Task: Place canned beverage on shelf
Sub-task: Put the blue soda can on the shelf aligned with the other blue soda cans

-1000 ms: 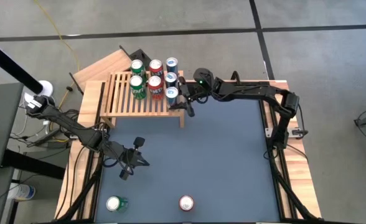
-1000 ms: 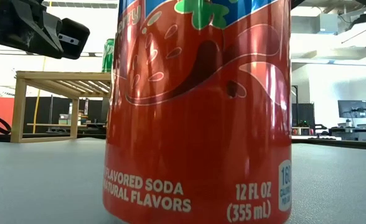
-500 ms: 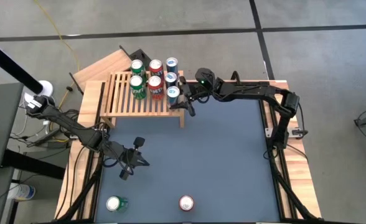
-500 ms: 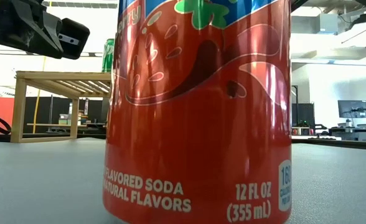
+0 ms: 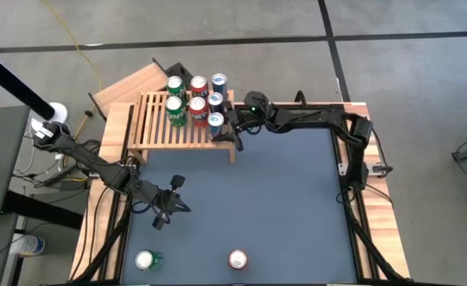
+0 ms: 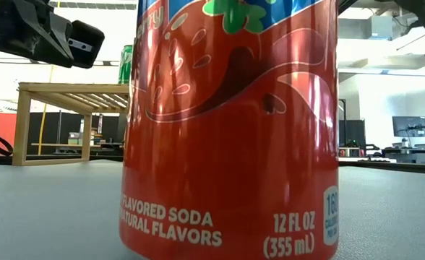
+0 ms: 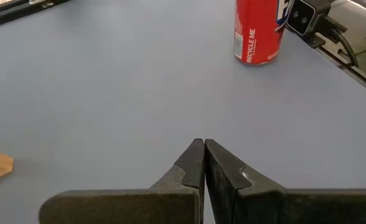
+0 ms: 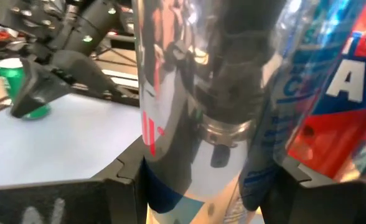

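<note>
The right tool (image 5: 227, 127) is reaching over the front right corner of the shelf (image 5: 158, 131), its fingers (image 8: 117, 186) gripping a blue and silver can (image 5: 216, 121) that is standing on the slats; the right wrist view is showing that can (image 8: 233, 93) filling the gap between both fingers. This can is sitting at the front of the right column, with two more blue cans (image 5: 217, 100) lined up behind it. Just beside them, two red cans (image 5: 198, 103) are forming a middle column and two green cans (image 5: 175, 104) a left one, all at the shelf's right end, while its left slats are lying bare. A plain wooden board (image 5: 130, 83) is lying behind the shelf, off the bench (image 5: 281, 199). The left tool (image 5: 172, 205) is waiting above the bench's left side, well apart from the shelf, its fingers (image 7: 192, 163) clenched together on nothing. At the near edge of the bench, a red can (image 5: 237, 259) and a green can (image 5: 147, 260) are standing well apart from each other; the red can (image 6: 230, 123) is filling most of the low view.
</note>
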You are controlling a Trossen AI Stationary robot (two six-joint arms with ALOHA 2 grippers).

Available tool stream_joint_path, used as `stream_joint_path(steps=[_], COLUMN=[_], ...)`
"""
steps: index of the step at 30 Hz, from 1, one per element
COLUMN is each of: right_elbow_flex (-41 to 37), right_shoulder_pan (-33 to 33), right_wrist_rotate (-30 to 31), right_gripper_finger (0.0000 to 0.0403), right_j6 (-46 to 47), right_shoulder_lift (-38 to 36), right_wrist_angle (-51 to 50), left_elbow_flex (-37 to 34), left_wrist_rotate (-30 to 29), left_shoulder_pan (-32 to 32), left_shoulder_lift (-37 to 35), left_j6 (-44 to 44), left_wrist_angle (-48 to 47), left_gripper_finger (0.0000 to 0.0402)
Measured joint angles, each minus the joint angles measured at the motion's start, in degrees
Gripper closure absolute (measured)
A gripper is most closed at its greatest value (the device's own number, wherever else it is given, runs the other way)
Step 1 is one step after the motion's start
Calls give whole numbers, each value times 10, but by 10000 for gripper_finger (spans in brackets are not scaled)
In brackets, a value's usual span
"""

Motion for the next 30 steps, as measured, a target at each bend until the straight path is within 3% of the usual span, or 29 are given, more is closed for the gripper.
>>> stream_joint_path(steps=[9,30], right_elbow_flex=[0,0], right_shoulder_pan=[-8,-7], right_wrist_rotate=[-12,-15], right_gripper_finger=[199,183], right_j6=[8,-6], right_shoulder_lift=[-16,-19], right_wrist_angle=[-30,-59], left_elbow_flex=[0,0], left_wrist_rotate=[26,26], left_shoulder_pan=[-1,-1], left_shoulder_lift=[0,0], left_j6=[-6,-9], left_wrist_angle=[-11,-10], left_gripper_finger=[401,401])
